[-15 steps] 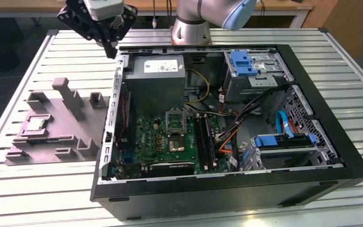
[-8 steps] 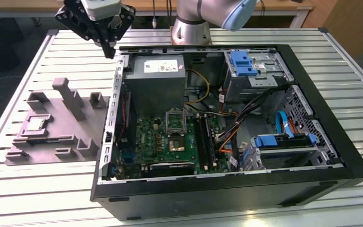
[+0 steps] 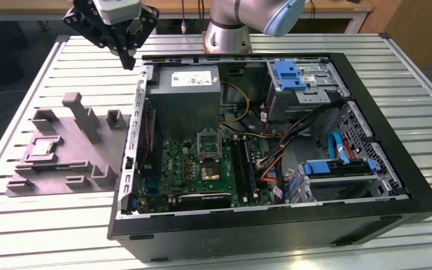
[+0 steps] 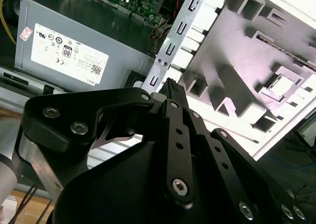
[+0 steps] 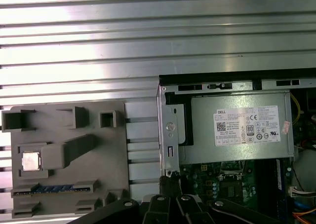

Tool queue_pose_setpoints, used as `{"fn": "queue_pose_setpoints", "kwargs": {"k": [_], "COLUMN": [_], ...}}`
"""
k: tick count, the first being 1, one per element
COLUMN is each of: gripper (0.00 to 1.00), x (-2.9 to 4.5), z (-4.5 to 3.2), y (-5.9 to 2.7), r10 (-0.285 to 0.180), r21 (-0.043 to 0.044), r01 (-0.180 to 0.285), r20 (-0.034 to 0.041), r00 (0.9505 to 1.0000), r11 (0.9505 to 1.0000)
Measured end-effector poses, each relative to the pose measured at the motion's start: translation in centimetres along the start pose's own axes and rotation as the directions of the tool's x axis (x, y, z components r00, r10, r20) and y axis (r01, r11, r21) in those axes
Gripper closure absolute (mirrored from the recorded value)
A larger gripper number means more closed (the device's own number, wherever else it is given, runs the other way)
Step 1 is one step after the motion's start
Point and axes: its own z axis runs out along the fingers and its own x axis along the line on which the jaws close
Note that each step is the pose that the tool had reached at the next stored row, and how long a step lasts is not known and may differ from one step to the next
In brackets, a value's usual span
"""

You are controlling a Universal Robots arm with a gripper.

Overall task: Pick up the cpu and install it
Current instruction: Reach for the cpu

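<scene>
The cpu (image 3: 42, 147) is a small pale square chip lying flat in a recess of the grey plastic tray (image 3: 66, 169), on the exterior view's left beside the open computer case. It also shows in the first wrist view as the cpu (image 5: 31, 161) and in the second wrist view as the cpu (image 4: 282, 86). My gripper (image 3: 128, 61) hangs high above the table by the case's back corner, far from the chip, its fingers (image 4: 170, 88) closed together with nothing between them. The dark socket (image 3: 205, 169) sits on the green motherboard (image 3: 175, 169) inside the case.
The black case (image 3: 396, 169) lies open on a slatted metal table (image 3: 36, 225). A grey power-supply box (image 3: 189, 95) stands beside the motherboard. Blue drive brackets (image 3: 289, 76) and loose cables (image 3: 283, 152) fill the case's right half. Upright blocks (image 3: 81, 115) rise from the tray.
</scene>
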Motion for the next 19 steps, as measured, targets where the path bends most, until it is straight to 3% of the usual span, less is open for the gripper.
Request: {"fn": "queue_pose_setpoints", "kwargs": {"k": [19], "gripper": [0.89], "x": [0.73], "z": [-0.02], "y": [-0.06], "r10": [0.0], "r21": [0.0], "r01": [0.0], "r20": [0.0], "r00": [1.0], "r11": [1.0]}}
